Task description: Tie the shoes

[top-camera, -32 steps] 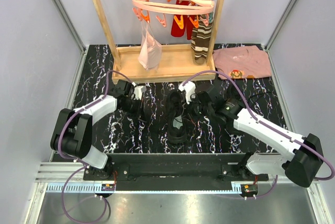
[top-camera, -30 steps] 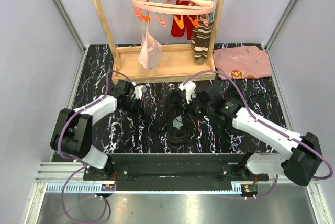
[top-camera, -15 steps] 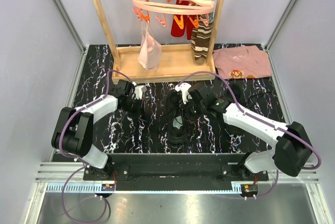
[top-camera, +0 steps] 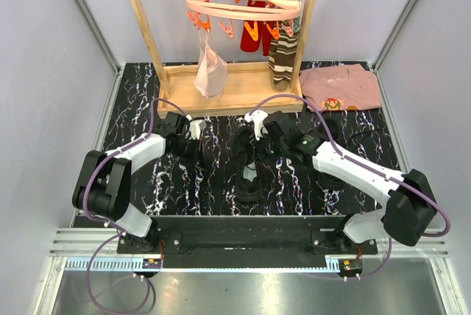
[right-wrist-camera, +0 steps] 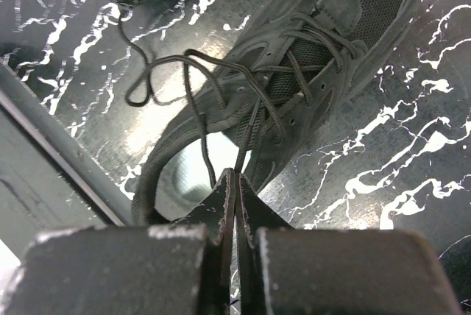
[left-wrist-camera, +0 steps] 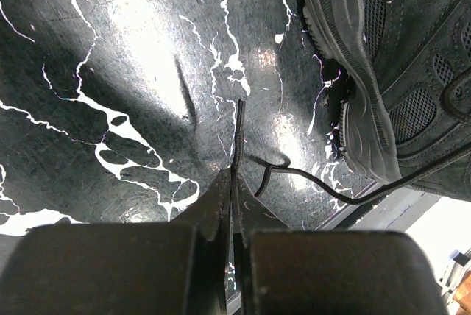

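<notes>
Black marble-look surface with white veins (top-camera: 147,182), grey-walled cell. A small all-black mesh lace-up shoe (top-camera: 249,171) sits mid-surface between the two arms, with its pale grey-white insole (right-wrist-camera: 193,159) showing. I can't pick out the second shoe; the right arm covers that side.

The thin black lace (right-wrist-camera: 158,72) is unknotted. Slack loops hang loose beside the shoe.

- Left tool (left-wrist-camera: 233,179): pads pressed together, pinching one lace end just behind its tip. The strand runs slack along the surface back to the shoe.
- Right tool (right-wrist-camera: 235,177): pressed together on a lace strand right above the shoe's opening.

Risks as I read them:
- The left grip is very near the lace tip, so any tension could pop the end free.
- Nothing pins the shoe. A pull from either side likely drags or tips it instead of tightening the lace.
- The slack loops could snag on a finger or cross wrongly and give a tangle rather than a knot.
- Uneven pulling may draw the lace back through the eyelets.

Farther out and clear of the work are a wooden rack (top-camera: 228,90), a striped brown sock (top-camera: 282,54) and a pink folded shirt (top-camera: 342,87).
</notes>
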`<state>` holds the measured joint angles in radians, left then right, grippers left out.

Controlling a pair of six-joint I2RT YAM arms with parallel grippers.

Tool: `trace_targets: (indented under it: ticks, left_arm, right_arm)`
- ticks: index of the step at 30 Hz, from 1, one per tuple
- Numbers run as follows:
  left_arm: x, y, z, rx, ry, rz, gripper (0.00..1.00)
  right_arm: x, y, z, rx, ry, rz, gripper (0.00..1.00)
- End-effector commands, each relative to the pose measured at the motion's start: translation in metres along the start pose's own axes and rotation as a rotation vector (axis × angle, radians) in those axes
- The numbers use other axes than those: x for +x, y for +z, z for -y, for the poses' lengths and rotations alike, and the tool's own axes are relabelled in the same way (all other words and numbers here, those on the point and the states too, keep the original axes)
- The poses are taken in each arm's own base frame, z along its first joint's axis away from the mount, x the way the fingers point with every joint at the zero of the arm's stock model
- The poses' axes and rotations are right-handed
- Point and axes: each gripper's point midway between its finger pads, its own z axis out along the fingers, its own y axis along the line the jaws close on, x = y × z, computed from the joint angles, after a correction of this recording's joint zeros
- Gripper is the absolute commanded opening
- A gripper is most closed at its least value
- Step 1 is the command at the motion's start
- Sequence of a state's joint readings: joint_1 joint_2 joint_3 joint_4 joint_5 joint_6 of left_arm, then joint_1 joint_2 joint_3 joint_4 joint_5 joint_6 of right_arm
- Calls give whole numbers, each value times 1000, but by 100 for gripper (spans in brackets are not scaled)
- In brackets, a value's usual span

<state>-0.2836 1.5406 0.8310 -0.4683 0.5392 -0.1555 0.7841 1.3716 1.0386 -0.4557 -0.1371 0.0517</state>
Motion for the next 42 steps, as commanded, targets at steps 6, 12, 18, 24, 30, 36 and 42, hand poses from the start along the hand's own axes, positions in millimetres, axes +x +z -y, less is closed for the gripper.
trace_targets:
  ticks: [6, 12, 18, 24, 30, 36, 42]
  left_arm:
    - [-5, 0, 7, 36, 47, 15, 0]
    - [-1, -3, 8, 40, 71, 4, 0]
    - [-4, -6, 10, 42, 78, 17, 0]
    - [-4, -5, 10, 48, 72, 15, 0]
    - [-2, -5, 10, 45, 73, 17, 0]
    - [0, -5, 9, 46, 70, 11, 0]
    - [-2, -6, 9, 43, 70, 16, 0]
  right_arm:
    - [-22, 13, 13, 52, -14, 59, 0]
    - [-34, 14, 12, 54, -6, 96, 0]
    - [-42, 1, 6, 20, 4, 113, 0]
    - [-28, -8, 1, 0, 26, 66, 0]
    - [-13, -11, -4, -25, 48, 30, 0]
    - [-10, -5, -3, -23, 41, 11, 0]
    - [-13, 6, 8, 22, 36, 5, 0]
